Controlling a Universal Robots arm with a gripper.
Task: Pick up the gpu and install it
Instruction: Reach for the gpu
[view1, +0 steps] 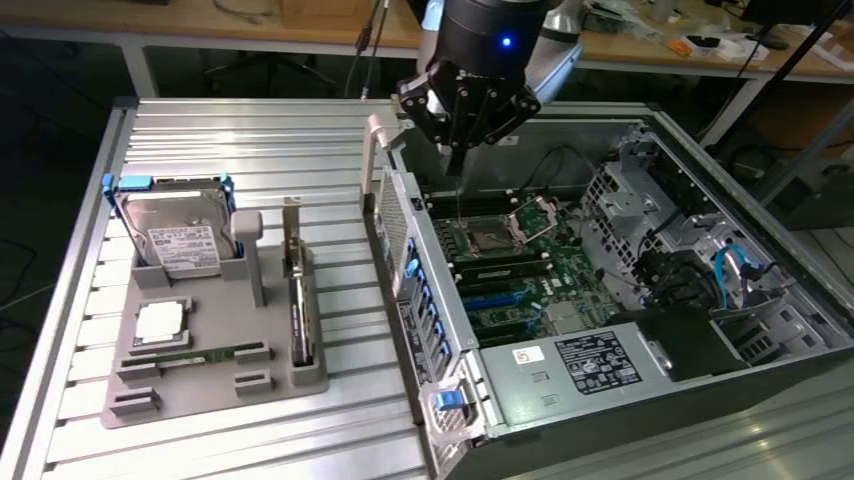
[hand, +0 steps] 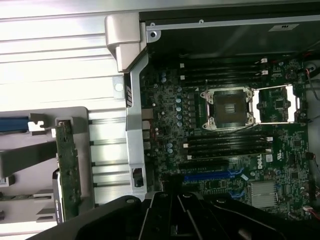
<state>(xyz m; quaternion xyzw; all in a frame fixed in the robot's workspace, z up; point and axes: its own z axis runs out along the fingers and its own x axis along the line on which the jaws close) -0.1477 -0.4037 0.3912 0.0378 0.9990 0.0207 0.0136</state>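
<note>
Currently gripper (view1: 457, 175) fingers (view1: 455, 158) closed tight, empty, over mobo (view1: 534, 270); gpu (view1: 300, 300) in holder (view1: 200, 385).

gpu (hand: 67, 170) end hidden behind pincer (hand: 172, 187) (dark bulk), case sticker (view1: 597, 362) print too small

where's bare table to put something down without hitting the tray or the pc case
Widest bare patch: the slatted table beyond the hard drive, up to the far edge. A narrow strip runs between the gray tray and the computer case, beside the gpu. Crowded: the tray itself and the case's inside, below the gripper.
</note>
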